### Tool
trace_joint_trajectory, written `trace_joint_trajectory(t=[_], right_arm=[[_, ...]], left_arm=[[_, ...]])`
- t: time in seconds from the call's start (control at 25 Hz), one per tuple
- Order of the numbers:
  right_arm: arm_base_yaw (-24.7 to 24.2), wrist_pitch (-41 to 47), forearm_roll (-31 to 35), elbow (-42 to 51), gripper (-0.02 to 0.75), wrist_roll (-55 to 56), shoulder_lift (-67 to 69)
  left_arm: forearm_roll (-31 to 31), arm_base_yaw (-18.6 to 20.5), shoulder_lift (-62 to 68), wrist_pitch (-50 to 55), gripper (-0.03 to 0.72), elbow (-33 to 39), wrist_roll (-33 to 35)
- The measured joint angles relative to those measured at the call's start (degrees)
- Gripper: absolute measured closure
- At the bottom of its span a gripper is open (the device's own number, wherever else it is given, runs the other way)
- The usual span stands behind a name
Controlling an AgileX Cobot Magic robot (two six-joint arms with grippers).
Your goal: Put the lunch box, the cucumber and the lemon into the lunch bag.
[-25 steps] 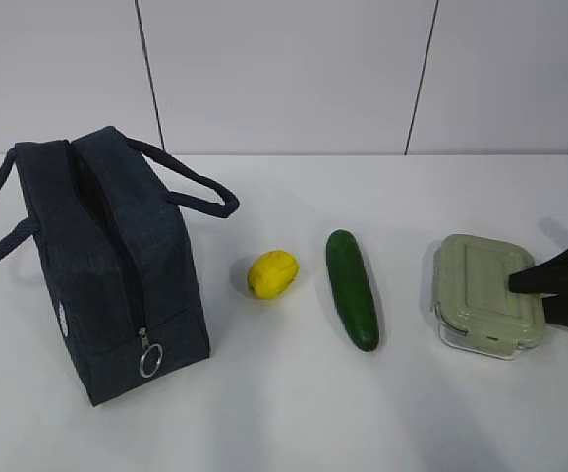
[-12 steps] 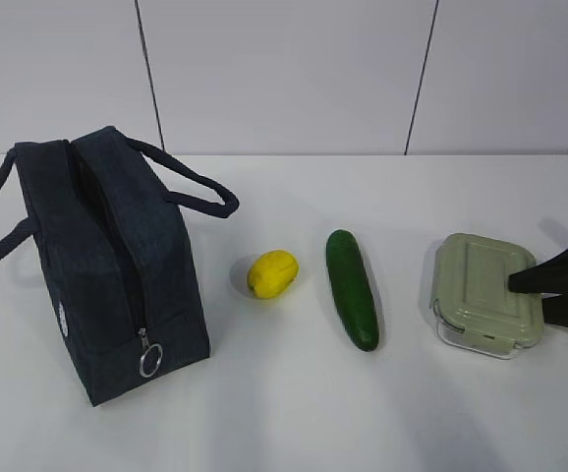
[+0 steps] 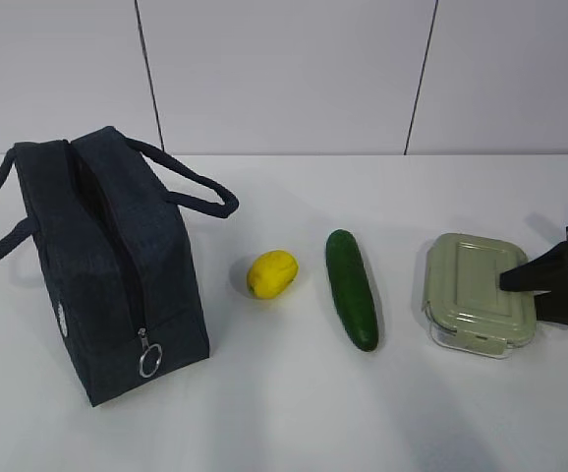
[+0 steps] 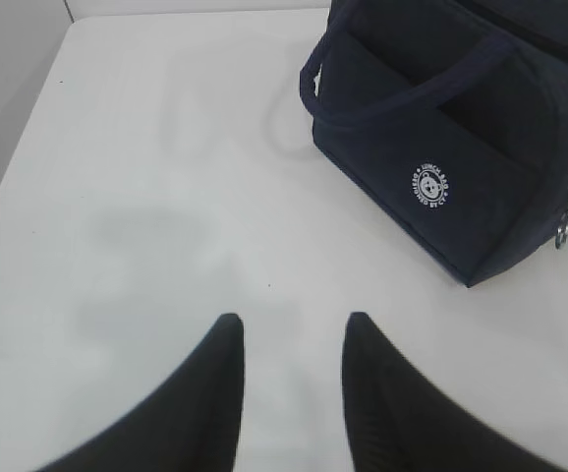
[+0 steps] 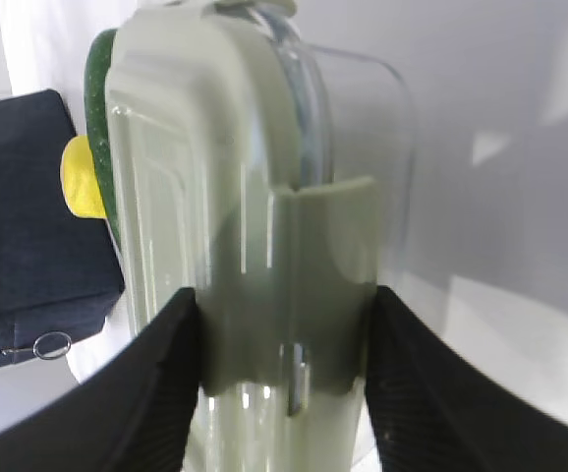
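Note:
The lunch box (image 3: 471, 285), clear with a sage-green lid, is at the right of the table. My right gripper (image 3: 516, 287) is shut on its right end. In the right wrist view the fingers flank the side clip, so the gripper (image 5: 284, 295) is clamped on the lunch box (image 5: 235, 197). The dark green cucumber (image 3: 351, 287) lies left of the box, and the yellow lemon (image 3: 272, 272) lies left of that. The navy lunch bag (image 3: 117, 265) stands at the far left. My left gripper (image 4: 294, 319) is open over bare table, near the bag (image 4: 461, 147).
The bag's silver ring pull (image 3: 148, 362) hangs at its near end, and its handles (image 3: 191, 187) loop out to both sides. A white table (image 3: 284, 413) and a pale panelled wall (image 3: 284, 69) fill the rest. The left table edge (image 4: 19, 147) shows in the left wrist view.
The lunch box and my right gripper have shifted slightly left together. The bag, lemon and cucumber have not moved.

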Motion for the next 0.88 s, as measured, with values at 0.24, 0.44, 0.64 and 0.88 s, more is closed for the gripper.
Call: trace_joint_trajectory(t=[0.24, 0.44, 0.64, 0.88], right_arm=[[2.1, 0.0, -0.6, 0.0, 0.381, 0.4, -0.2], [2.2, -0.1, -1.0, 0.0, 0.381, 1.3, -3.0], [2.3, -0.1, -1.0, 0.0, 0.381, 2.3, -6.5], [2.4, -0.1, -0.7, 0.1, 0.381, 3.9, -10.0]], left_arm=[[0.0, 0.0, 0.0, 0.0, 0.447, 0.0, 0.0], [0.0, 0.0, 0.0, 0.0, 0.447, 0.0, 0.0], [0.0, 0.0, 0.0, 0.0, 0.447, 0.0, 0.0], [-1.1, 0.0, 1.5, 0.0, 0.447, 0.0, 0.0]])
